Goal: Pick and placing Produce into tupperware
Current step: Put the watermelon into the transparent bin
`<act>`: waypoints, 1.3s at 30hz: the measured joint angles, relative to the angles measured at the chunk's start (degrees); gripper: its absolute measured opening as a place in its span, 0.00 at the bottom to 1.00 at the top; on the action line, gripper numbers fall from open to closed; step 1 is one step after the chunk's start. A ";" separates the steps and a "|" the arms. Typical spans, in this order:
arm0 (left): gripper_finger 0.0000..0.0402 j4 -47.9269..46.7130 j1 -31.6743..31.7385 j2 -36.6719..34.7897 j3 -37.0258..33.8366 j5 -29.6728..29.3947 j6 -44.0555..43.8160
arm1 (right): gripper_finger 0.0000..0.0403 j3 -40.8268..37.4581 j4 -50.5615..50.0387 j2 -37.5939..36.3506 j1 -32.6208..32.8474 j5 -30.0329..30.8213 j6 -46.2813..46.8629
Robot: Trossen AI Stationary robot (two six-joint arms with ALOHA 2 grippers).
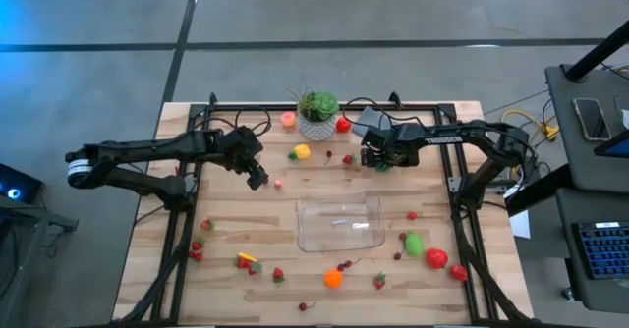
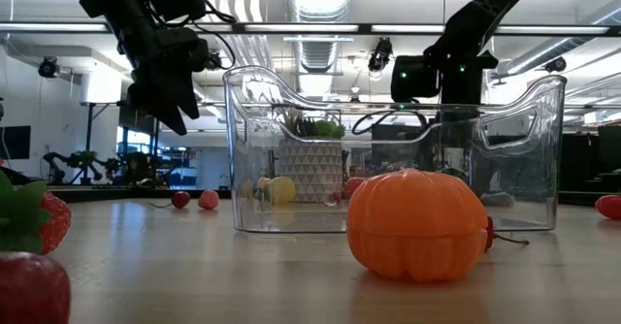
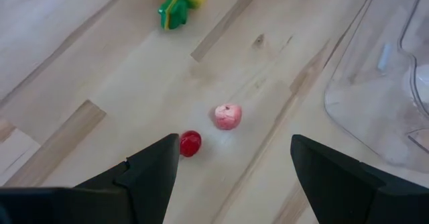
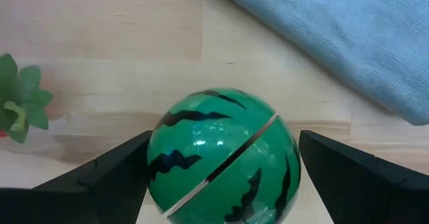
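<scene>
My right gripper (image 1: 378, 158) points down at the far middle of the table, open. Its fingers stand on either side of a striped green melon (image 4: 221, 158) that rests on the wood. My left gripper (image 1: 257, 178) hangs open above the table, left of centre. Below it lie a small pink fruit (image 3: 228, 115) and a red cherry (image 3: 190, 143), with nothing between its fingers. The clear tupperware (image 1: 339, 225) stands at mid-table. Produce lies scattered around it, including an orange pumpkin (image 2: 417, 222) near the front edge. My right gripper comes at the melon from above, one finger (image 4: 120, 174) close beside each of its sides. The melon sits on the table. Whether the fingers touch it, I cannot tell.
A grey cloth (image 4: 335, 36) lies just beyond the melon. A potted plant (image 1: 317, 112) stands at the far edge. A yellow fruit (image 1: 302, 152) lies between the two grippers. A green fruit (image 1: 414, 244) and a red tomato (image 1: 436, 258) lie right of the tupperware.
</scene>
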 joint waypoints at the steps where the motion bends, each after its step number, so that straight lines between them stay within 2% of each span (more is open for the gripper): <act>1: 0.68 0.00 0.00 0.00 0.00 -0.55 -0.02 | 0.88 0.00 0.01 0.00 0.00 -0.04 0.00; 14: 0.68 0.18 -0.02 0.00 0.00 -1.59 -0.02 | 0.72 0.02 0.38 0.19 0.00 -0.03 -1.20; 20: 0.68 0.15 -0.01 0.02 0.00 -1.65 -0.03 | 0.73 0.02 0.36 -3.37 1.20 -0.28 -1.65; 23: 0.68 0.14 -0.02 0.04 0.00 -1.66 -0.04 | 0.75 0.00 0.29 -6.98 2.98 -2.73 -1.96; 28: 0.68 0.33 -0.02 0.07 0.00 -1.87 -0.04 | 0.76 1.06 0.62 -15.79 10.22 -7.53 -5.80; 32: 0.68 1.24 -0.01 0.09 -0.02 -1.90 -0.04 | 0.74 3.17 5.84 -22.71 18.90 -14.08 -11.38; 37: 0.68 1.83 0.00 0.09 -0.02 -1.88 -0.04 | 0.73 4.76 6.78 -24.94 27.93 -7.67 -8.61; 39: 0.68 1.83 -0.02 0.09 -0.02 -1.87 -0.27 | 0.72 4.81 6.84 -24.14 28.68 -8.59 -3.91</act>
